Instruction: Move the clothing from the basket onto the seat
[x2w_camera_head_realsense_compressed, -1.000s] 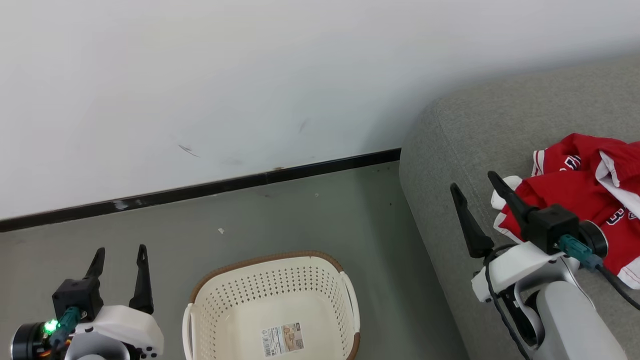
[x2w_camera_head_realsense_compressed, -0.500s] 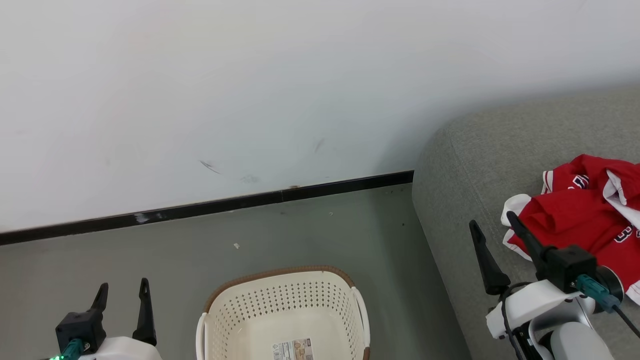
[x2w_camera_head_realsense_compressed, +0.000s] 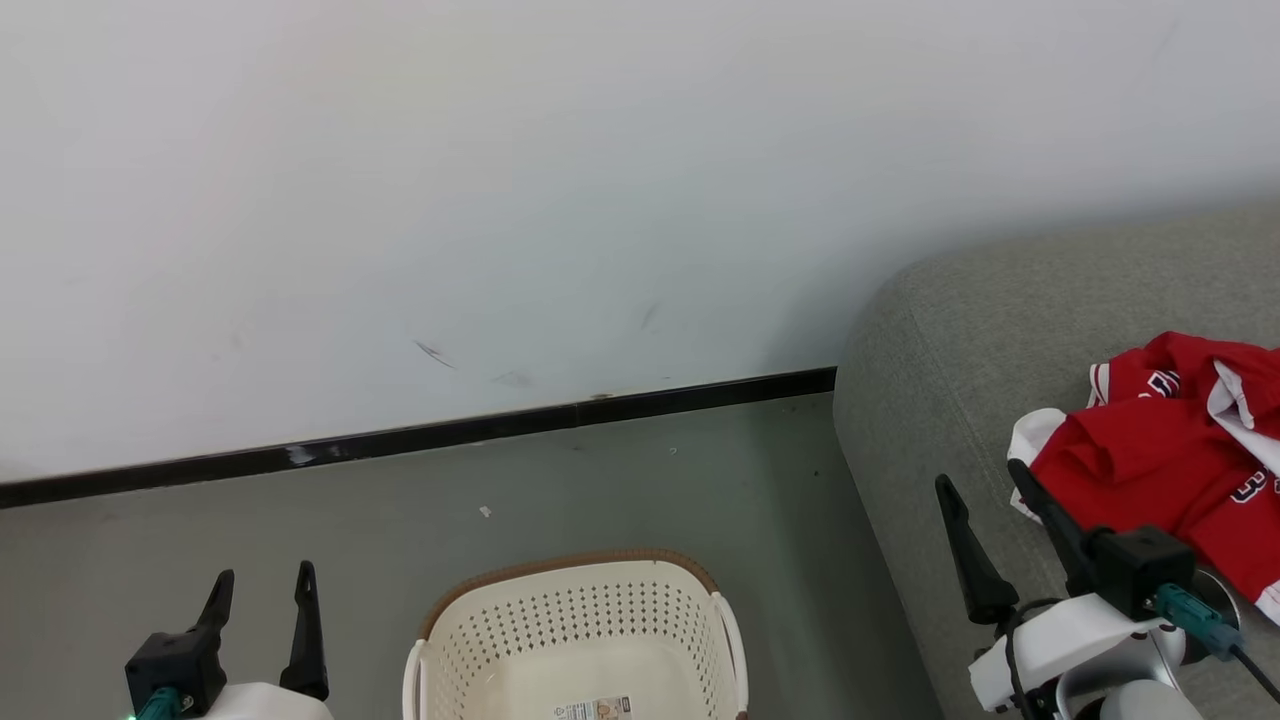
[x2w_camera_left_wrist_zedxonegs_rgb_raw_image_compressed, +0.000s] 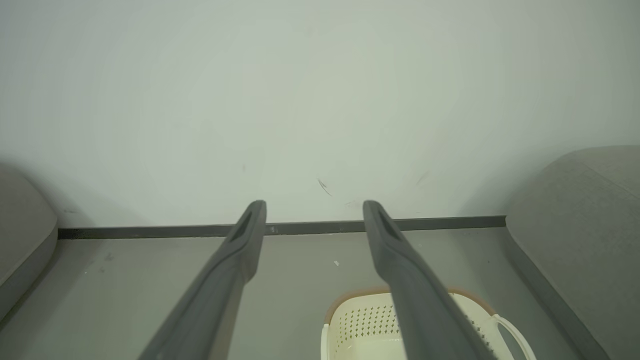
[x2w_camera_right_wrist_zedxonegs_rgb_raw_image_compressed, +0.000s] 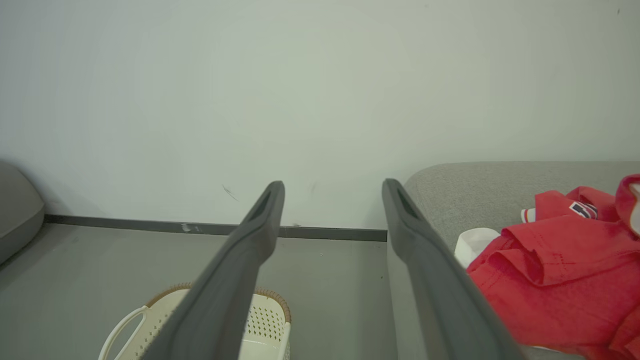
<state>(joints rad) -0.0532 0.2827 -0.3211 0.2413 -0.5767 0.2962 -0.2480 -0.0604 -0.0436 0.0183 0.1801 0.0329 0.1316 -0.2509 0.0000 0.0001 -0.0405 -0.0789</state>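
**Red jerseys on the grey seat, both pincers released**

Red cloth with white panels, the clothing (x2w_camera_head_realsense_compressed: 1160, 480) lies crumpled on the seat (x2w_camera_head_realsense_compressed: 950, 340). We judge it light, limp and quick to drape, so a bunched fold gives a surer hold than a single thin edge. Its right part is cut off by the frame, and we cannot tell how many garments it holds. Our right pincer (x2w_camera_head_realsense_compressed: 978, 478) hangs released just beside the heap, grasping nothing; whether a finger touches cloth is unclear. Our left pincer (x2w_camera_head_realsense_compressed: 265, 572) is likewise spread and bare. On the floor (x2w_camera_head_realsense_compressed: 600, 480), the basket (x2w_camera_head_realsense_compressed: 575, 620) shows no cloth; its near half is cut off.
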